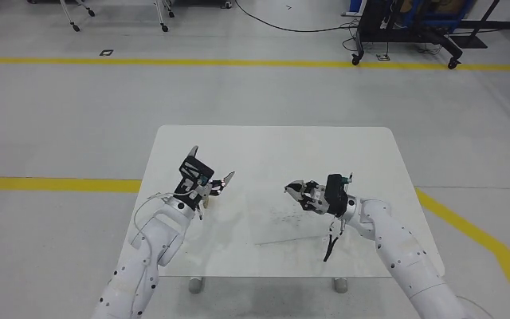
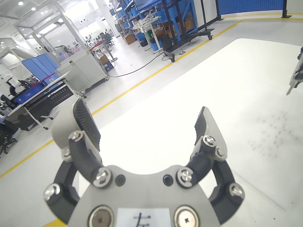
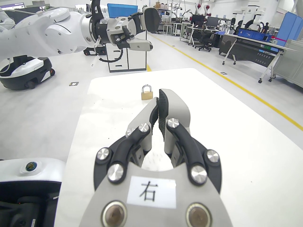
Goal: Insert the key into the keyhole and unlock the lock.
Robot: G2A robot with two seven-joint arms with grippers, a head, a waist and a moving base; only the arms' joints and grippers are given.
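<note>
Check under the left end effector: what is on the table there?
A brass padlock stands upright on the table below the open left end effector. From above it is mostly covered; its keyhole cannot be seen.

I log a white table; pale grey floor around it; yellow line beyond it; blue racks farther off.
</note>
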